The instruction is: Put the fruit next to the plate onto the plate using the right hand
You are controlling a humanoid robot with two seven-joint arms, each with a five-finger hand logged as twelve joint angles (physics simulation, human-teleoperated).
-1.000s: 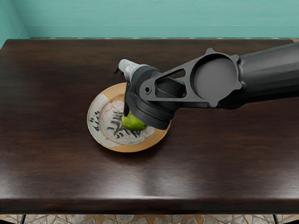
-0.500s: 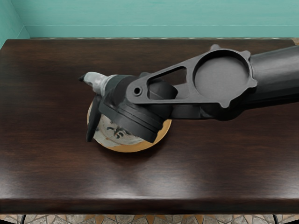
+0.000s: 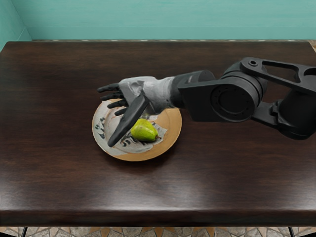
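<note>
The fruit point(image 3: 143, 131) was seen lying on the plate point(image 3: 148, 155) near the middle of the table point(image 3: 59, 74); the plate's far rim was hidden by the right hand point(image 3: 134, 97), fingers point(image 3: 109, 89) spread, nothing held.

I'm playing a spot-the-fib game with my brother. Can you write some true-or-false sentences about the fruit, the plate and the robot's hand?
1. The green fruit lies on the plate. True.
2. The right hand is squeezing the fruit. False: its fingers are spread and hold nothing; the hand hovers over the plate's far side.
3. The plate sits on a dark wooden table. True.
4. The arm reaches in from the picture's left edge. False: it comes in from the right edge.
5. Two fruits are on the plate. False: only one shows.
</note>
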